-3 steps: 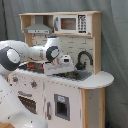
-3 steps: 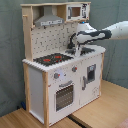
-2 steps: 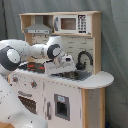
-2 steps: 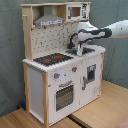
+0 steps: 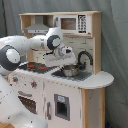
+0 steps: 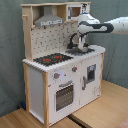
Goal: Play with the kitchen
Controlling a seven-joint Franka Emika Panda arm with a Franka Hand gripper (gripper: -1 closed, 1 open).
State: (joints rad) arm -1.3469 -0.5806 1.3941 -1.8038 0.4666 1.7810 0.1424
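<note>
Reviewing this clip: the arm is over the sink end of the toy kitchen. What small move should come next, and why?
Probably a short, slow lift away from the sink. The end effector hangs just above the basin, beside the black faucet, so keeping clear of the faucet matters.

I saw a grey curtain (image 6: pixel 10 60) hanging behind everything (creased in places), and a wooden tabletop (image 6: pixel 107 112) underneath.
</note>
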